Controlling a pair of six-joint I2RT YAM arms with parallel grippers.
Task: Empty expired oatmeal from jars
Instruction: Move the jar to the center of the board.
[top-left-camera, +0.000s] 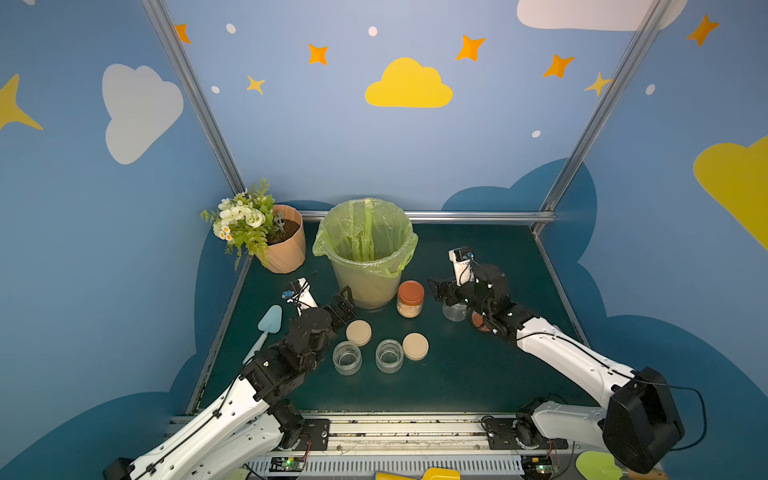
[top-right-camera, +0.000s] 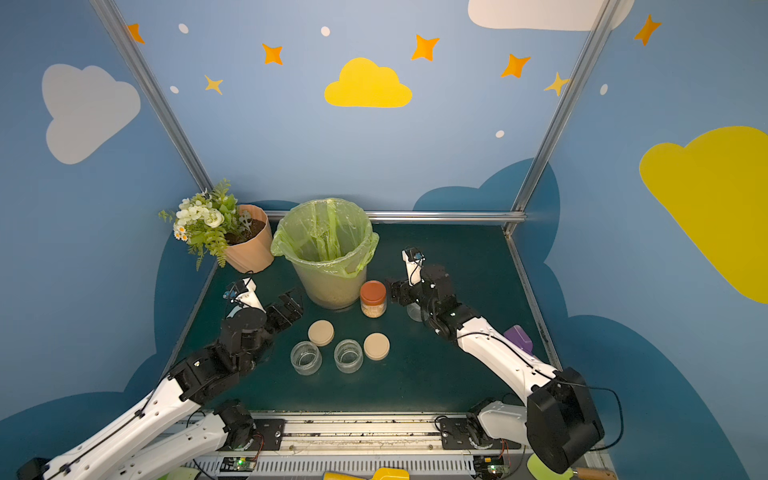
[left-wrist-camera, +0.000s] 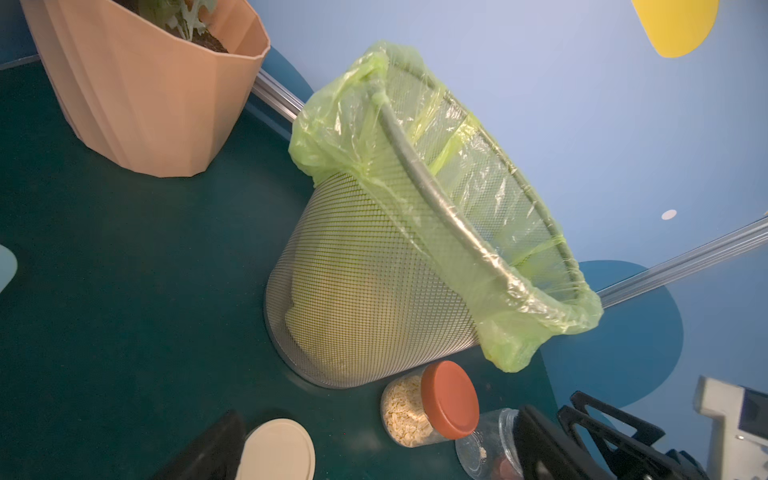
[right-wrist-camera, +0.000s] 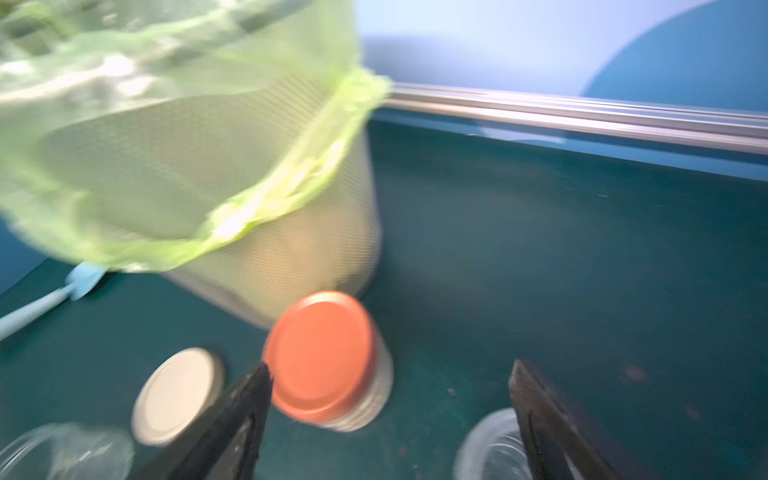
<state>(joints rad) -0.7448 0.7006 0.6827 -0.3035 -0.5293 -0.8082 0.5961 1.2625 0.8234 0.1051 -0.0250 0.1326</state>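
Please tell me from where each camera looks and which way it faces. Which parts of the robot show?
Top views: high above the arms' bases, facing down and forward onto the table; both arms, the left gripper and the right gripper show.
Left wrist: low over the table, facing the bin and the flower pot; both own fingers show.
Right wrist: low, facing the bin, blurred; both own fingers show.
Shared: both wrist views show the orange-lidded jar beside the bin.
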